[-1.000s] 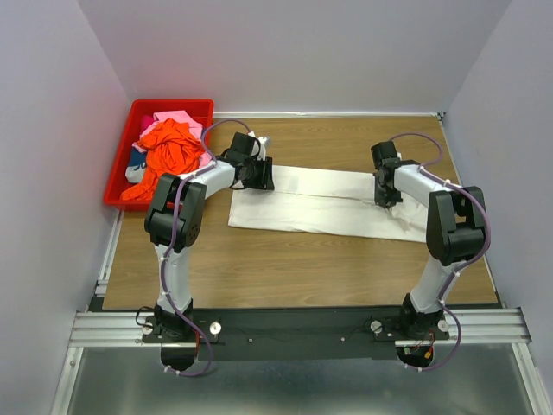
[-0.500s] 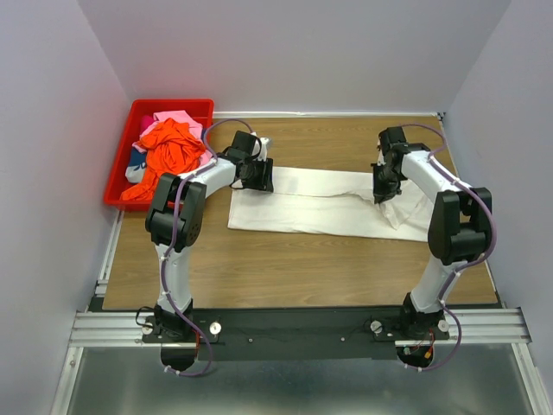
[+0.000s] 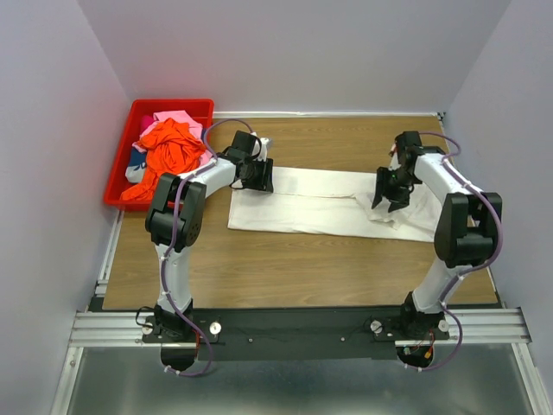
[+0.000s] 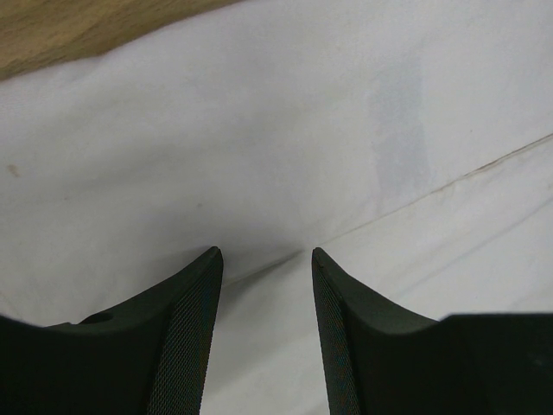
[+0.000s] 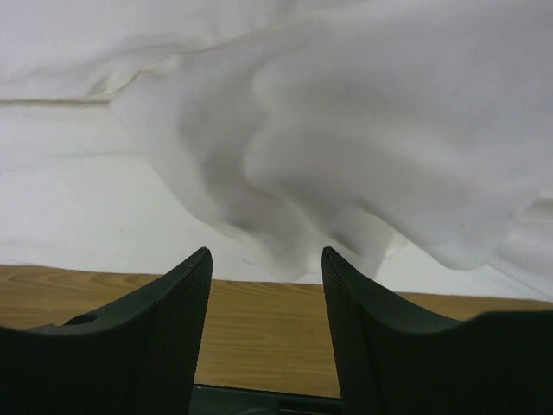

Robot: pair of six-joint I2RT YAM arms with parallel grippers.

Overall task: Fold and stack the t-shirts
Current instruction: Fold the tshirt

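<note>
The white t-shirt lies spread across the middle of the counter, the left gripper open on its left end and the right gripper open over its rumpled right end.

White t-shirt lies as a long strip, right end rumpled.

white t-shirt beneath parted gripper, wood table top left

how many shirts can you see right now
3 for sure: a white shirt spread on the table, an orange shirt and a pink shirt piled in the red bin. More may be buried underneath.
</note>
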